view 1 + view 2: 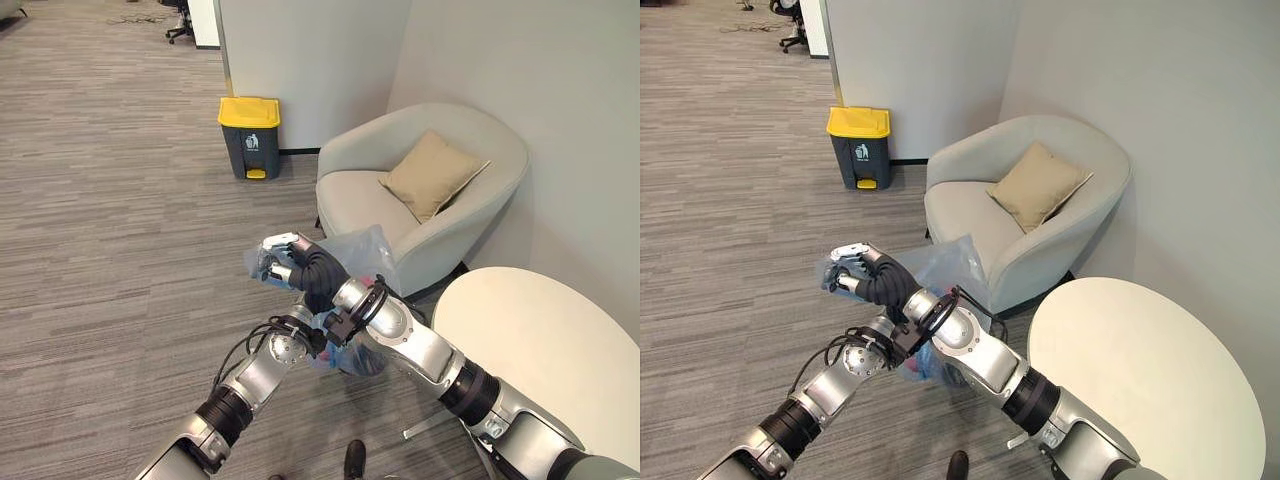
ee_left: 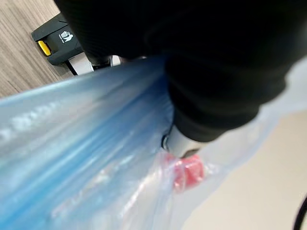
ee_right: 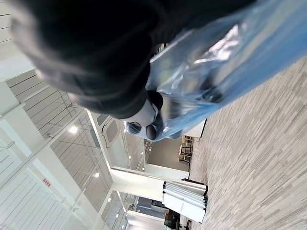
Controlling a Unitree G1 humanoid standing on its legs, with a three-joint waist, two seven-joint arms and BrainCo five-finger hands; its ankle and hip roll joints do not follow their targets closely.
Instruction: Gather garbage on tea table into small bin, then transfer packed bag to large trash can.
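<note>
Transfer step: right robot hand is pinching the translucent blue plastic bag; left robot hand's grip indiscernible. Next: carrying toward the yellow-lidded grey bin at 11 o'clock.

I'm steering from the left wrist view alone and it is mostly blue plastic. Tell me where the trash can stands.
Observer: The trash can, grey with a yellow lid, stands on the floor by the wall, ahead of the robot and left of the armchair.
Operator: Report what holds the bag.
Observer: The right robot hand is curled on the upper plastic of the bag, holding it up above the floor.
Operator: Say what is on the robot's right.
Observer: A round pale table, close beside the right arm.
</note>
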